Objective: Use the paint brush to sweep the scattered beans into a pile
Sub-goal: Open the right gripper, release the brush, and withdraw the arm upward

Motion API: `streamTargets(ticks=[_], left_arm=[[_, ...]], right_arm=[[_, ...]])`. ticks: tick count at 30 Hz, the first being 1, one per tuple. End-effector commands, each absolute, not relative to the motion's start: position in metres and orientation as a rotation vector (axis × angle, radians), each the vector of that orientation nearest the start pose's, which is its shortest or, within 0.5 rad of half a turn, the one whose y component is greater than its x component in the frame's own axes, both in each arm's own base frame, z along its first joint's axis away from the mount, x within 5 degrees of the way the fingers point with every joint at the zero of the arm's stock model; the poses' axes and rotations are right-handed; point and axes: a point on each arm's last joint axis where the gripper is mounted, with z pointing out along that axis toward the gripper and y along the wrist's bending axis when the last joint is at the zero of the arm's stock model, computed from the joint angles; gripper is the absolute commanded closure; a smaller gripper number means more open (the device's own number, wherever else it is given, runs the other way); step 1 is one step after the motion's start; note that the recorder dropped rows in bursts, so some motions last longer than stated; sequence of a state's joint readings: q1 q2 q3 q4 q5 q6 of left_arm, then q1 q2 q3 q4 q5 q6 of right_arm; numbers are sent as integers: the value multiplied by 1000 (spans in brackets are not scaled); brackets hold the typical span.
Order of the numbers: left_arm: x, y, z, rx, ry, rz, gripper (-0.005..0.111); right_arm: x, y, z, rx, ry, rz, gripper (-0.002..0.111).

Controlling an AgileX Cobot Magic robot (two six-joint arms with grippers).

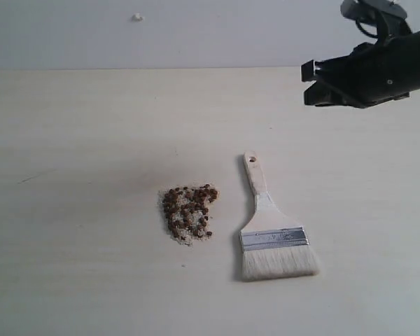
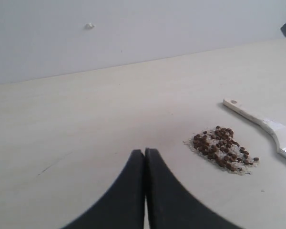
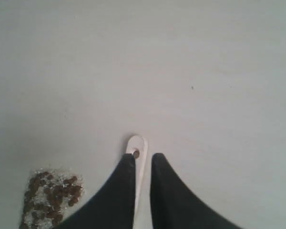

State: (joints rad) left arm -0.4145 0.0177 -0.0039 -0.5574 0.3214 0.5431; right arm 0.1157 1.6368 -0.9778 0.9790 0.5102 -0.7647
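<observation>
The beans (image 1: 189,213) lie gathered in one small reddish-brown pile, mixed with pale crumbs, near the middle of the table. The paint brush (image 1: 269,231) lies flat just right of the pile, bristles toward the front edge, handle hole pointing away. My right gripper (image 1: 309,84) hovers high at the upper right, well clear of the brush. In the right wrist view its jaws (image 3: 142,160) stand a narrow gap apart, empty, with the brush handle (image 3: 137,145) and beans (image 3: 50,195) far below. My left gripper (image 2: 144,151) is shut and empty, some way from the beans (image 2: 222,148) and the brush (image 2: 257,121).
The pale wooden table (image 1: 91,140) runs back to a grey wall. A small white speck (image 1: 137,17) sticks to that wall at the upper left, and the same speck (image 2: 89,26) shows in the left wrist view.
</observation>
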Motion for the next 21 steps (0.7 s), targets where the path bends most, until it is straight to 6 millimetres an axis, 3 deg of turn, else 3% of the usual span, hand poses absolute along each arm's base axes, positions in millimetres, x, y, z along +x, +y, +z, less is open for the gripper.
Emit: streamTargets(ticks=[1, 6, 10, 15, 21], left_arm=[[44, -36, 188, 503, 1719, -439, 107], [44, -36, 188, 503, 1719, -439, 107], [44, -36, 188, 503, 1719, -439, 107], [44, -36, 188, 503, 1719, -439, 107], [44, -36, 188, 503, 1719, -439, 107]], right_arm=[[308, 72, 250, -109, 2372, 619, 108], [275, 62, 265, -5, 2238, 579, 108], [229, 53, 272, 44, 2115, 562, 108], [179, 48, 272, -171, 2042, 455, 108], [151, 44, 293, -191, 1896, 434, 108]])
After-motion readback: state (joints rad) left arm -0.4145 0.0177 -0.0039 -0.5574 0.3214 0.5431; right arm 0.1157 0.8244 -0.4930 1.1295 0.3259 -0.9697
